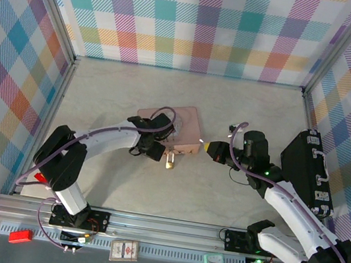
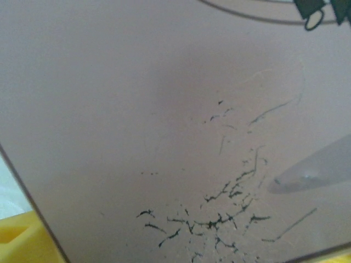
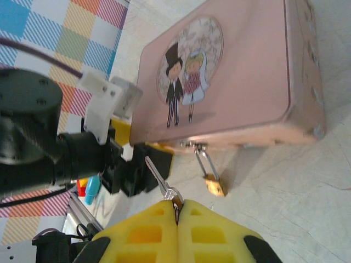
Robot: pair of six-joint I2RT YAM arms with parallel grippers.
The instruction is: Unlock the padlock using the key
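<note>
brass and steel, both tiny. expect the padlock to be light, hard and loose on its shackle, so it will likely swing or skid as soon as you nudge it. it lies on the surface at the near edge of the pink tin. its thin silver shackle is threaded through the tin's hasp, and the body points away from the tin. the keyhole is not visible, so you cannot tell which way it faces.

the key is thin, stiff, slick metal. judgement: it will twist between the pads if you push off-axis, so hold it by the head, leave the blade free, and push along the blade only. if the padlock needs steadying, go for the flat sides of the body, not the thin shackle.

right claw: yellow pads pressed together, clamped on the key's head, blade sticking out ahead. the blade tip is near the padlock but apart from it. in the right wrist view it sits to the padlock's left and angles past it rather than at it.

left claw: jaws wide, with the pink tin between them at its near left corner. in the left wrist view the lid sits right under the camera, with a yellow pad against its edge. read this as a brace on the tin, not a hold on the padlock.

risk: a lock this light gives little resistance, so you will probably need it pinned before insertion.
</note>
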